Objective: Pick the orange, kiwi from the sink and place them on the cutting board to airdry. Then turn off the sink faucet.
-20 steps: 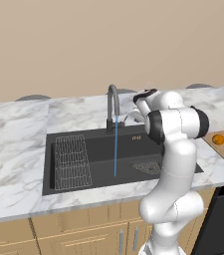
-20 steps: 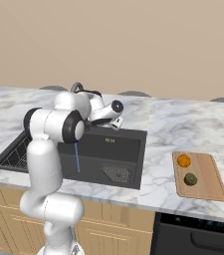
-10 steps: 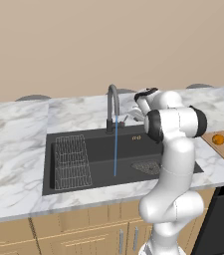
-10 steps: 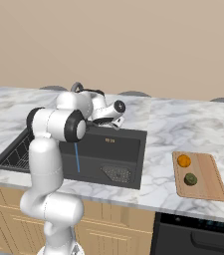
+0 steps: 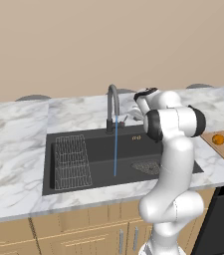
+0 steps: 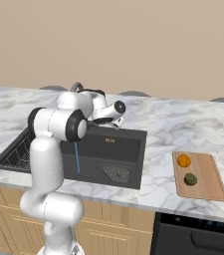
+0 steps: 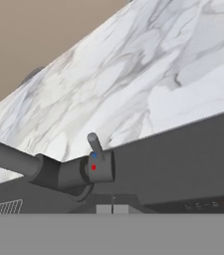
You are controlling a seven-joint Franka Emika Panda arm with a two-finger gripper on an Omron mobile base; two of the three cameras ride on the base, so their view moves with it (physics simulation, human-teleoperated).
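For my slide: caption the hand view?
Shut pincer nears the faucet lever beside the sink.

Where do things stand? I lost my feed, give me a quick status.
Gripper shut, holding nothing, beside the tall dark grey gooseneck faucet. Its small lever untouched, blue water stream running. Bright orange fruit and olive-brown kiwi on the wooden cutting board. Nothing in the way.

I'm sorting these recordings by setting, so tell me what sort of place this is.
A simulated home kitchen, most likely: a marble counter with an inset dark sink, a running gooseneck faucet, wooden cabinets below, and a cutting board holding fruit.
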